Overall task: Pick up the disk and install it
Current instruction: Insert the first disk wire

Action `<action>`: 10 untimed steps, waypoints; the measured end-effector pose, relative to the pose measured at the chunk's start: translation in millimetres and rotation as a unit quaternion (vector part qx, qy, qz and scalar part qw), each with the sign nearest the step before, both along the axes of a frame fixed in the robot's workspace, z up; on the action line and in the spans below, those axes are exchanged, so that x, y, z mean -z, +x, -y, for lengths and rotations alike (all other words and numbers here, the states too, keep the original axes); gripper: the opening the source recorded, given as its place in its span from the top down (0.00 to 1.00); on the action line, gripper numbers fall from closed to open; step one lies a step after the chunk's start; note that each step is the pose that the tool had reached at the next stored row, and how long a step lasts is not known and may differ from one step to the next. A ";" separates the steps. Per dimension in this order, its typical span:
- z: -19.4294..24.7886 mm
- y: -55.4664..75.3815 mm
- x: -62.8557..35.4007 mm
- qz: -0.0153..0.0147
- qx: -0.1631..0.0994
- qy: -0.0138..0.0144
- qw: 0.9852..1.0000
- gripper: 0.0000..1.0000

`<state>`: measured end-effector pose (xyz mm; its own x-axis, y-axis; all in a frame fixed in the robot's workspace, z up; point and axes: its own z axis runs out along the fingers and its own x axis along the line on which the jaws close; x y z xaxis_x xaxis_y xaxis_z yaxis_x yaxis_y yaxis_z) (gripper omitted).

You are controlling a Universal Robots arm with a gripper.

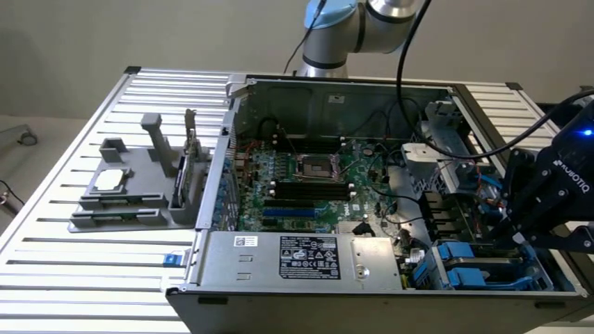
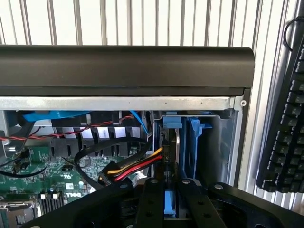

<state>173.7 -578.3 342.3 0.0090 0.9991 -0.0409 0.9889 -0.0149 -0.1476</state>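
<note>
Gripper (image 2: 171, 199) over drive bay (image 2: 209, 142), fingers narrow on disk (image 2: 170, 202) blue rail (likely heavy, rigid, shock-sensitive); hold by side rails.

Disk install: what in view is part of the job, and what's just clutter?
Job: disk, edge-on inside the case; gripper, jaws shut on it; PC case.
Lying about: keyboard; grey fixture with square chip and upright card.
</note>
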 end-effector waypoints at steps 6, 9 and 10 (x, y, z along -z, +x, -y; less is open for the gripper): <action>0.4 -0.1 1.7 0.000 0.004 0.002 1.000 0.84; 0.6 -0.1 2.3 0.000 0.007 0.002 1.000 0.84; 0.6 -0.1 2.5 0.000 0.008 0.003 1.000 0.84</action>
